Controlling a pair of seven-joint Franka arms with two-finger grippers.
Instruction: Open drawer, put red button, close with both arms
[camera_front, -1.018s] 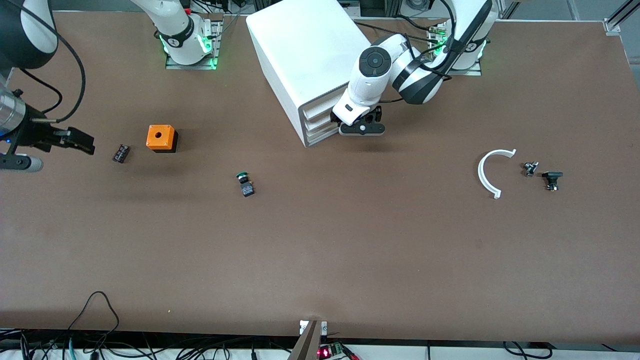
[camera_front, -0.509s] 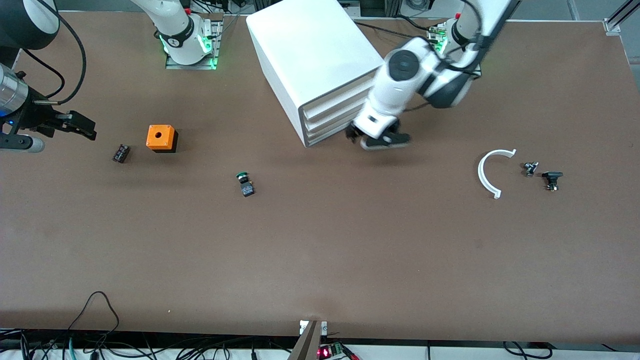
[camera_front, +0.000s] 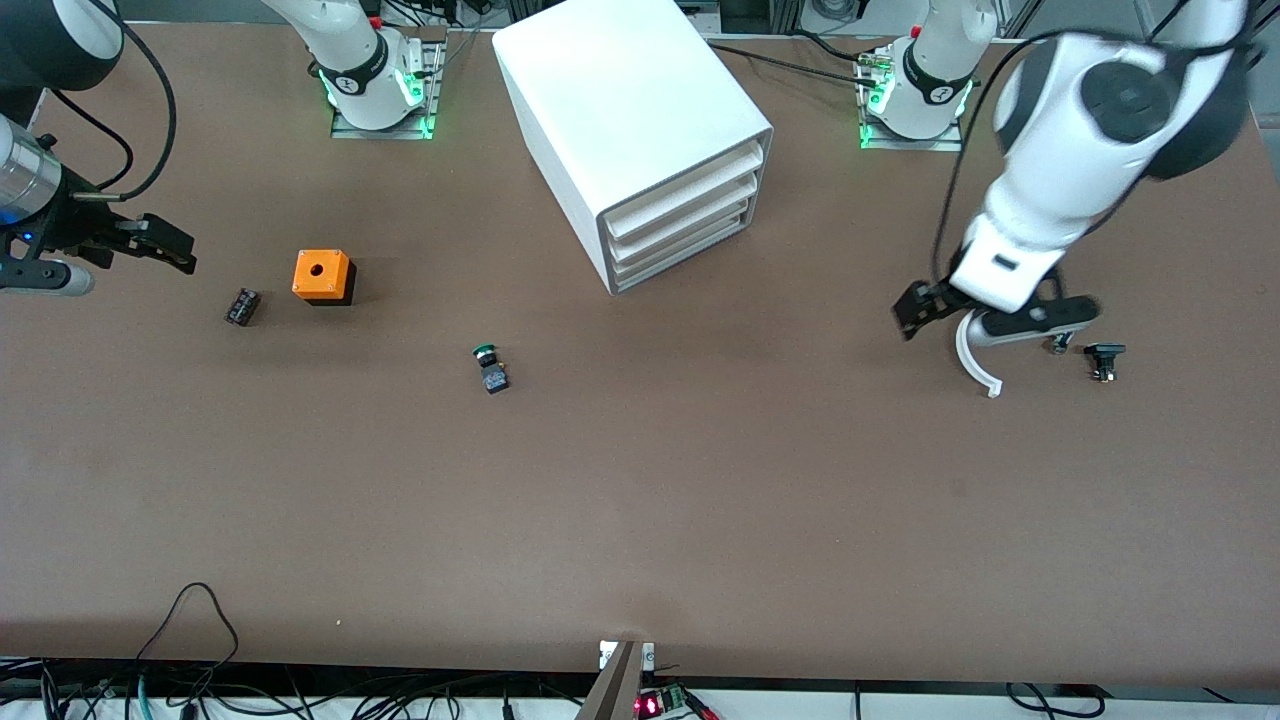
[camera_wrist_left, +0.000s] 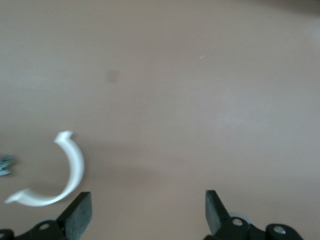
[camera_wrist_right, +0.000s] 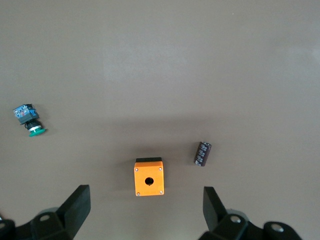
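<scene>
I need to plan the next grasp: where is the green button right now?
In the front view the green button lies on the table, nearer the camera than the cabinet, between the orange box and the cabinet's drawers, untouched by either gripper.

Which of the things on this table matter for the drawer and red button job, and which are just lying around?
Job: drawers, all three shut; left gripper, open over the white arc; right gripper, open at the right arm's end; red button, not in view.
Lying about: green button, orange box, black cylinder, white arc, two small black parts.
</scene>
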